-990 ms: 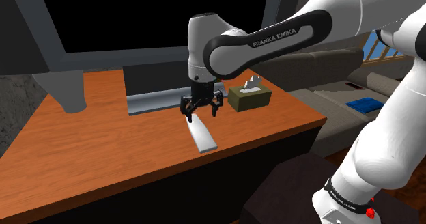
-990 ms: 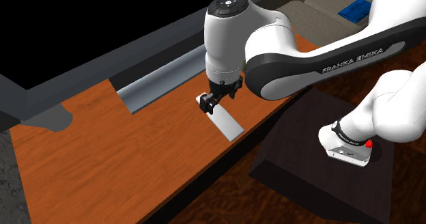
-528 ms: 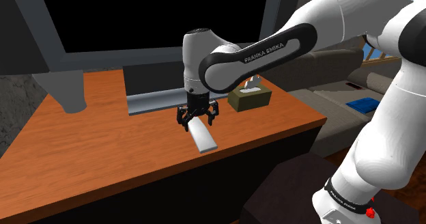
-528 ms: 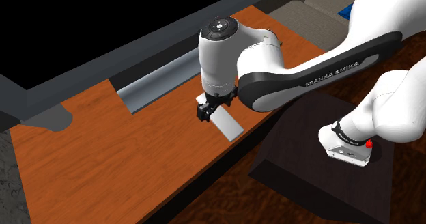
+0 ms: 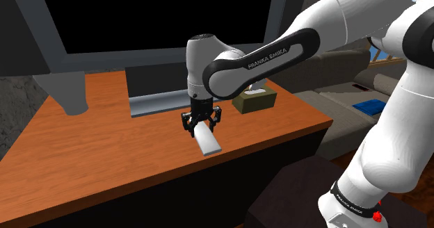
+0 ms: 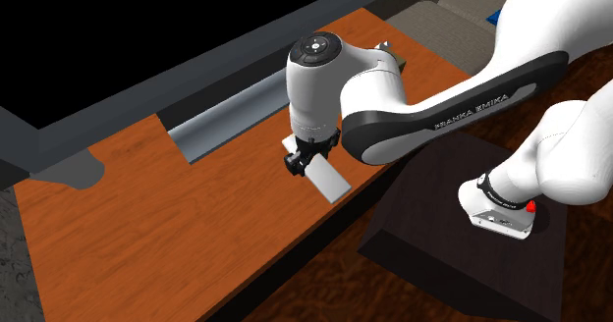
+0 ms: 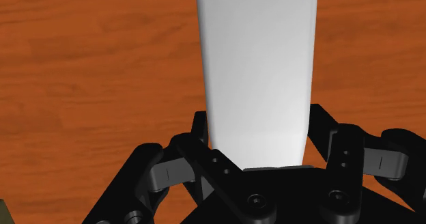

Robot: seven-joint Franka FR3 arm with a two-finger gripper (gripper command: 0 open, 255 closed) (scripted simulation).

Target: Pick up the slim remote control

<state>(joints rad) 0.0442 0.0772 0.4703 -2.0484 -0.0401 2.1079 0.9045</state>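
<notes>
The gripper (image 5: 202,126) is down over the orange-brown table (image 5: 104,150), its jaws spread either side of the white slim remote control's (image 5: 207,140) far end. The remote lies flat at mid-frame, near the table's front edge. The approach looks done; closing and lifting remain.

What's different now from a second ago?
The hand came down over the end of the white remote that lies nearer the grey bar, sliding a little toward the shoulder view's left. The remote lies flat on the wooden table where it was, not lifted. The tissue box and the grey bar stayed put.
</notes>
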